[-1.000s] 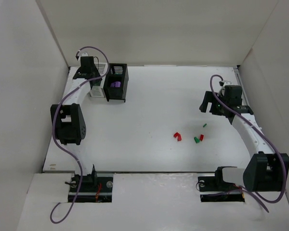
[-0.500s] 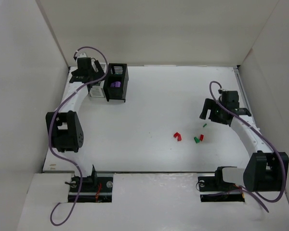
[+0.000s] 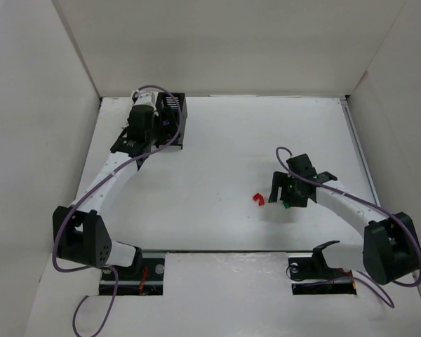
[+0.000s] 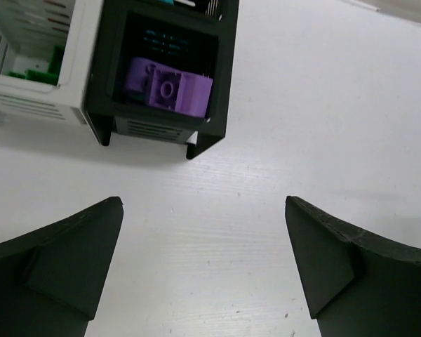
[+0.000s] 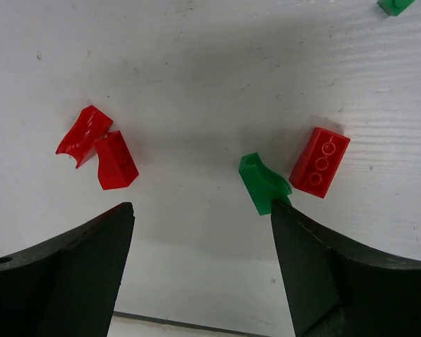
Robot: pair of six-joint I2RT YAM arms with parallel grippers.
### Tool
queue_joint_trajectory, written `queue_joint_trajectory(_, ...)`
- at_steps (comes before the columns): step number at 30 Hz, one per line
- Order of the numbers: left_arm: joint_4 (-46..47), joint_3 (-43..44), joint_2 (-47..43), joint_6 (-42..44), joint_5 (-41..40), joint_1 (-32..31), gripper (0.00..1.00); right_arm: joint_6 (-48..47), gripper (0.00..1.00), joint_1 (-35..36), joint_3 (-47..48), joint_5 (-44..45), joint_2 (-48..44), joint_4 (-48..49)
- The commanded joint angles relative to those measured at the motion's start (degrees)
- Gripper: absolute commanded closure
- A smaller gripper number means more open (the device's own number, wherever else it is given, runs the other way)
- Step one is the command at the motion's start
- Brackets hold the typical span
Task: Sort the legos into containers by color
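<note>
White desk (image 3: 217,140) is carrying tiny, light, stiff, slick legos (image 5: 320,162) right of its middle. The right pincer (image 5: 200,210) is hovering spread over a green lego (image 5: 263,184), best pinched across flat sides. Left pincer (image 4: 203,210) is gaping empty by the far-left containers (image 4: 223,74).

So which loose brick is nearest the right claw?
The green brick beside the long red brick: it almost touches a fingertip of the right gripper, while the two red pieces lie farther off.

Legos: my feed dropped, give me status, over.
Left gripper jaws open, empty, by black container holding purple lego. Right gripper jaws open above green lego, red lego beside it. Nothing blocking.
</note>
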Motion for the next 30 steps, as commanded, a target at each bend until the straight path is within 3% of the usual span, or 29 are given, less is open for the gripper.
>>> queue_joint_trajectory(1,2.5,-1.5,-3.4,-1.1,-0.4,-0.9,0.00,5.9,0.16,1.0,-1.9,4.3,-0.7,0.4)
queue_joint_trajectory(14,4.2,-2.1,-4.0,-1.1,1.9,-1.5,0.00,4.5,0.16,1.5,-1.5,7.4,-12.4,-5.6)
queue_joint_trajectory(19,4.7,-2.6,-3.5,-1.6,1.9,-1.5,0.00,5.2,0.16,0.4,-1.5,8.5,-10.3,-8.4)
queue_joint_trajectory(30,4.2,-3.1,-3.5,-1.6,0.8,-1.5,0.00,8.1,0.22,0.4,-2.2,8.5,-2.4,0.1)
